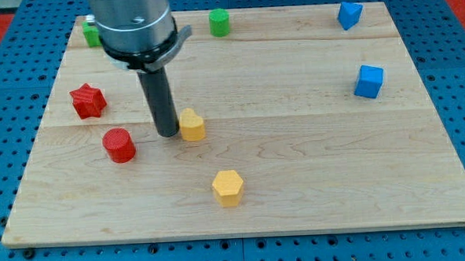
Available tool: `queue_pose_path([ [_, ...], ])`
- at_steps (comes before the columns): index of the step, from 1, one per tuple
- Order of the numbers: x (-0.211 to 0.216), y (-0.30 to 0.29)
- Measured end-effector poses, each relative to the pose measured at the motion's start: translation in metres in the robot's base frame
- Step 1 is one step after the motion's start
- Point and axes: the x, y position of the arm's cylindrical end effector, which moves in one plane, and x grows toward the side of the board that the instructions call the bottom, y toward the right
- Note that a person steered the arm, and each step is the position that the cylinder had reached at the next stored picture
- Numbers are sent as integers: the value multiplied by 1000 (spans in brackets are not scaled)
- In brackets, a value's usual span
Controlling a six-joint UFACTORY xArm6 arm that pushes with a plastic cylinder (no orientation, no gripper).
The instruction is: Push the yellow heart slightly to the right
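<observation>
My tip [168,134], a bare rod with nothing to open or close, touches the yellow heart's [191,125] left side mid-frame; the rightward push seems barely begun.

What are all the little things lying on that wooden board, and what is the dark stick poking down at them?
yellow heart: one, yellow, centre-left, just right of the tip
yellow hexagon: one, yellow, lower centre
red star: one, red, left
red cylinder: one, red, below the star
green blocks: two, green, top edge; left one partly hidden
blue blocks: two, blue, upper right
wooden board: one, pale wood
my tip: one, dark rod, close against the heart's left side
</observation>
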Motion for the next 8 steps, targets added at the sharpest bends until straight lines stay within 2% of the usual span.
queue_pose_path([
  [4, -32, -12],
  [7, -28, 136],
  [8, -37, 136],
])
